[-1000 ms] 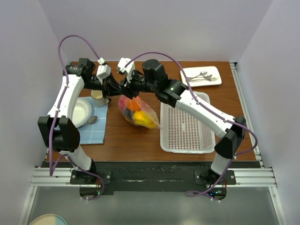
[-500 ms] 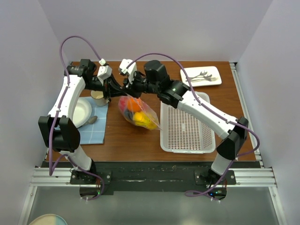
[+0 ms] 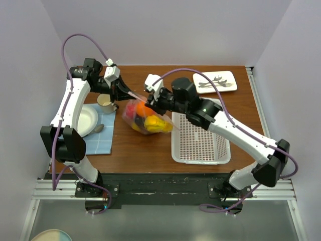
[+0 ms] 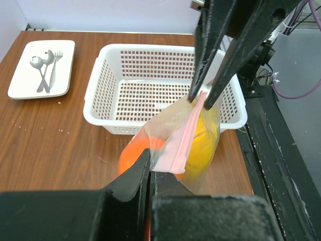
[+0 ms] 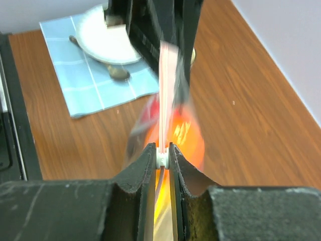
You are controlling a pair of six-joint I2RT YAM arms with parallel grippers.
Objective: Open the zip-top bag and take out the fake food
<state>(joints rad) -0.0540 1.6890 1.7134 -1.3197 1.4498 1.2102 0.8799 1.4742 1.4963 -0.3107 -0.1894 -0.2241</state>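
The zip-top bag (image 3: pixel 156 126) sits between the two arms over the brown table (image 3: pixel 145 150), with the beige mug (image 3: pixel 105 104) on one side and the white perforated basket (image 3: pixel 200 138) on the other, its belly just beside the basket's left wall. Whether it rests on the wood or hangs clear I cannot tell. The next move likely turns on the pink zip strip (image 4: pixel 181 140). Its long axis runs from the left gripper (image 3: pixel 125 92) at the far-left end past the right gripper (image 3: pixel 152 104) to the free near-right end, drawn almost straight between the grippers. The left gripper is pressed together on one end of the strip, the right on the slider partway along, so neither arm is nearer. The left wrist view shows the strip as one flat band, seemingly sealed, with the fake food beneath it: an orange ball (image 4: pixel 131 156) and a yellow piece (image 4: pixel 204 143). The right wrist view is blurred. It shows the strip edge-on, leading away toward the white plate (image 5: pixel 108 40) and blue cloth (image 5: pixel 95 83). The top and left wrist views show the bag's position relative to the basket.
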